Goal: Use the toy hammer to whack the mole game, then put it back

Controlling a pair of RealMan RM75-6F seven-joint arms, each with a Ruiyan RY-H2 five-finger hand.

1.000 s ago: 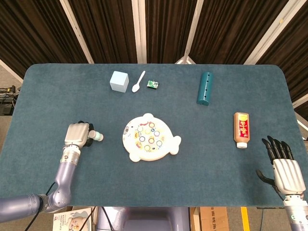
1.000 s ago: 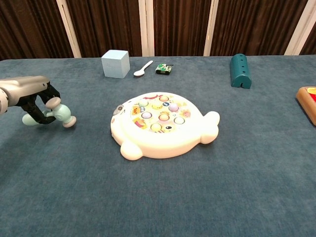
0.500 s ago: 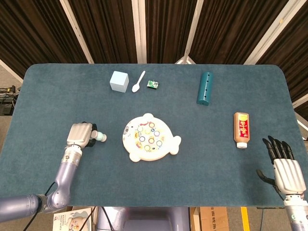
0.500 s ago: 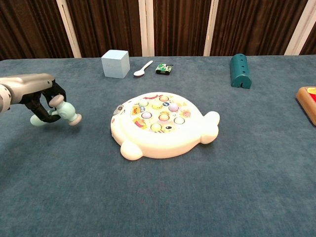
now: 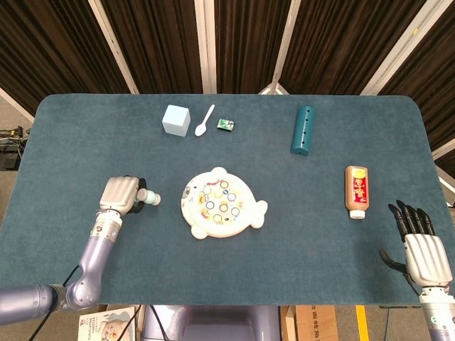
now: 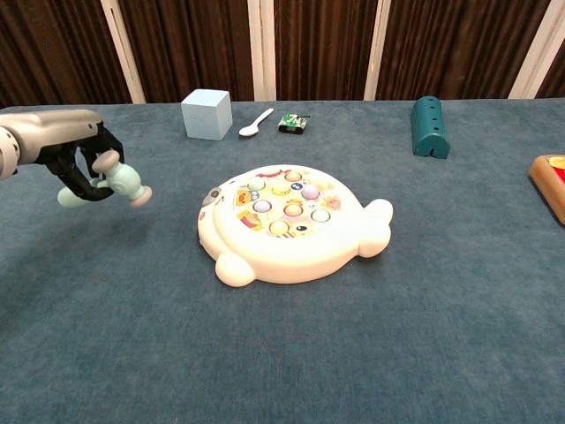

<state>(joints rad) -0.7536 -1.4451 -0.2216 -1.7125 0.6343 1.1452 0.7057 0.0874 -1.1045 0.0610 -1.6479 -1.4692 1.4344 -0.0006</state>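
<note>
The left hand grips the toy hammer, its fingers wrapped around the handle, and holds it lifted clear of the table toward the left edge, with the mint-green head pointing at the mole game. The game, a white animal-shaped board with coloured pegs, lies near the middle of the table, and the hammer is near it but not yet above it; a strip of bare cloth shows between them in the head view. Judging from this, the pick-up is done and the carry toward the board is in hand, while the whacking and the return of the hammer are both left to do. The right hand rests at the near right corner with its fingers spread, holding nothing. Along the far edge lie a pale blue cube, a white spoon and a teal block; a brown sauce bottle lies toward the right edge.
</note>
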